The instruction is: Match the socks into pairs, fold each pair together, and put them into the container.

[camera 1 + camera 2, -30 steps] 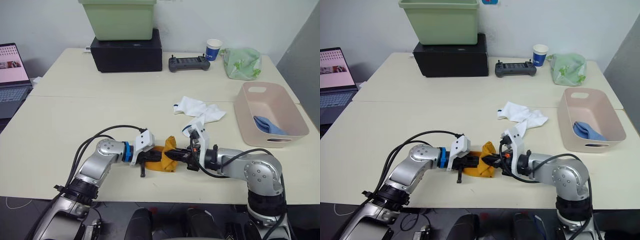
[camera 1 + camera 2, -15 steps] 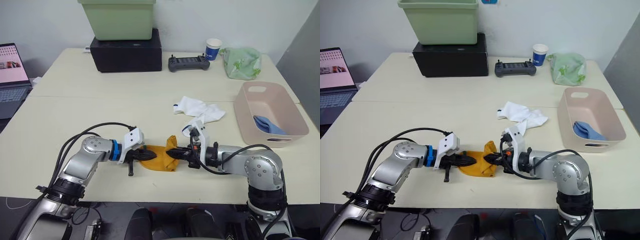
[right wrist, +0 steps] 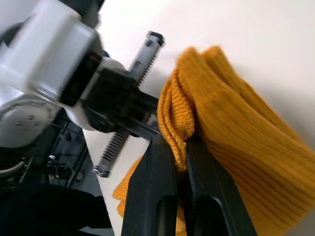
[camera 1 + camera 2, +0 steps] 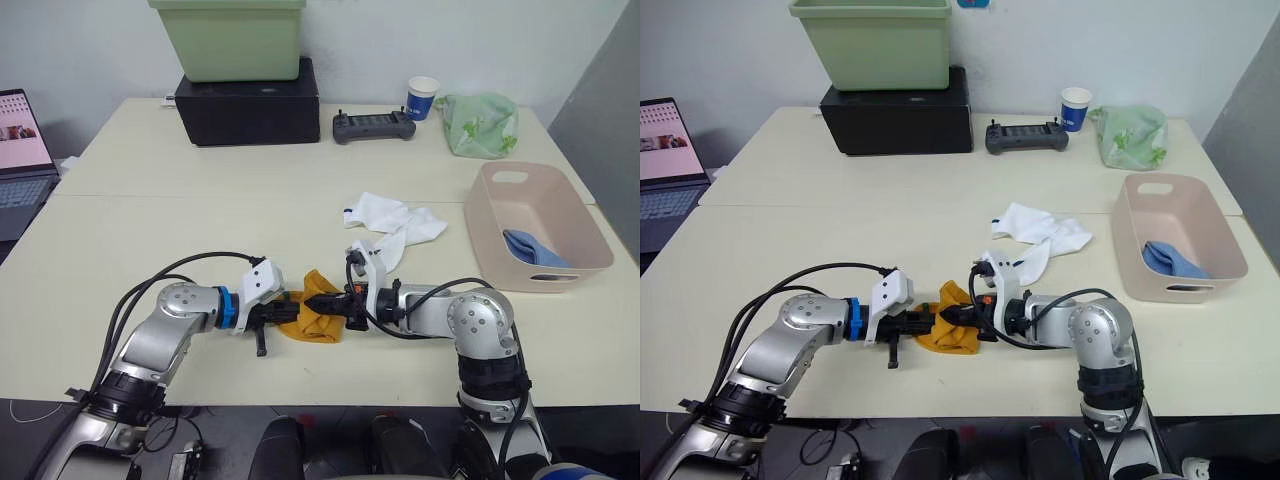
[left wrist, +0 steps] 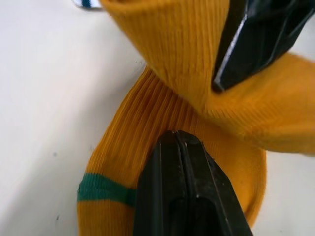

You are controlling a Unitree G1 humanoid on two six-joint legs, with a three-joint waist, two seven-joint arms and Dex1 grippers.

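Observation:
A pair of mustard-orange socks [image 4: 316, 322] lies bunched near the table's front edge, between my two grippers. My right gripper [image 4: 322, 303] is shut on a folded-over edge of this orange fabric [image 3: 231, 142], held a little above the rest. My left gripper [image 4: 288, 312] is shut, its tips resting on the sock's ribbed part [image 5: 147, 113] near a green stripe [image 5: 106, 189]. Two white socks [image 4: 395, 220] lie crumpled mid-table. The pink container [image 4: 486, 228] stands at the right with a light blue sock [image 4: 530, 248] inside.
Along the far edge stand a green bin [image 4: 230, 38] on a black box [image 4: 248, 100], a controller [image 4: 373, 125], a paper cup [image 4: 422, 98] and a pale green cloth bag [image 4: 478, 125]. A laptop [image 4: 20, 150] sits at the far left.
My right gripper has carried its end of the orange socks leftward, toward the left gripper, so the bundle is shorter and doubled over. The left gripper has stayed at the socks' left end.

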